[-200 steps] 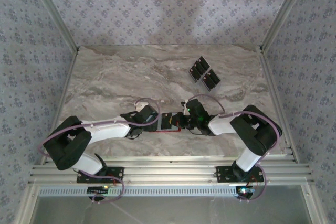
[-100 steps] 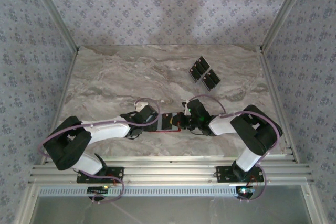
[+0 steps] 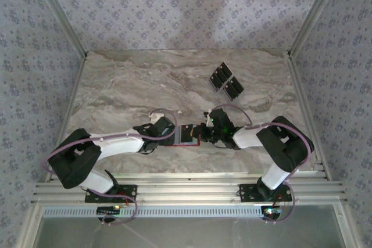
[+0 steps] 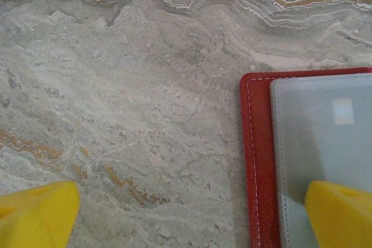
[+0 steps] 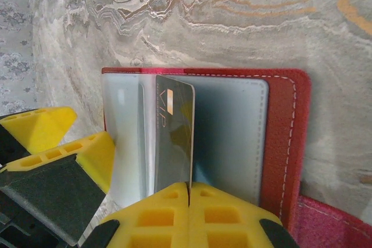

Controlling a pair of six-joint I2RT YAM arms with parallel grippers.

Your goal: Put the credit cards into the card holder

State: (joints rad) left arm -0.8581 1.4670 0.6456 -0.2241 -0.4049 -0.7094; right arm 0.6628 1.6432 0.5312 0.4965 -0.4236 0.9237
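On the left, left claw (image 4: 186, 219) spread wide open, gripping nothing, with one yellow finger (image 4: 340, 213) pressed down on the pale pocket of the card holder (image 4: 256, 161) to pin it flat on the desk (image 4: 116, 114). Just right of that, the red card holder lying open between the two claws. In the middle of it, one black card (image 5: 174, 137) standing up on its thin edge, right by the fold between the two pale pockets. Long side of the card running crosswise in front of the right claw (image 5: 189, 204), toward the far edge of the holder. Right claw clenched tight on the right long edge of that card, low over the holder. Bottom edge in a pocket or not: hard to tell. Best guess for the coming move: tip the card flat and slide it into a pocket, a job for the right claw, the one with the card. Further right and far back on the desk, the other credit cards (image 3: 226, 82) lying close together, well apart from both claws.
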